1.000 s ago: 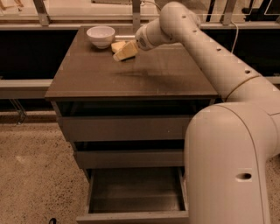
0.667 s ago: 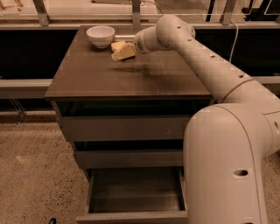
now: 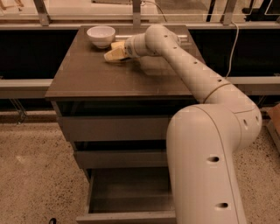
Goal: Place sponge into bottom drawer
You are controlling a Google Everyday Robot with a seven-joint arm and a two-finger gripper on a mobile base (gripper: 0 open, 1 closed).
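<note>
The pale-yellow sponge [image 3: 113,54] lies on the dark cabinet top [image 3: 96,76] near its back edge, just right of the white bowl [image 3: 101,35]. My gripper [image 3: 122,50] is at the sponge's right end, touching it, with the arm reaching in from the right. The bottom drawer [image 3: 124,197] is pulled open at the foot of the cabinet, and its dark inside shows nothing in it. My arm's large body hides the drawer's right side.
The top drawer [image 3: 113,129] and middle drawer [image 3: 120,159] sit above the open one. A metal rail with posts [image 3: 136,13] runs behind the cabinet. A cable [image 3: 232,43] hangs at the right. The floor [image 3: 30,175] is speckled.
The arm has stretched further left and lower over the cabinet top. The sponge still sits where it was, close to the bowl. The bowl has not moved.
</note>
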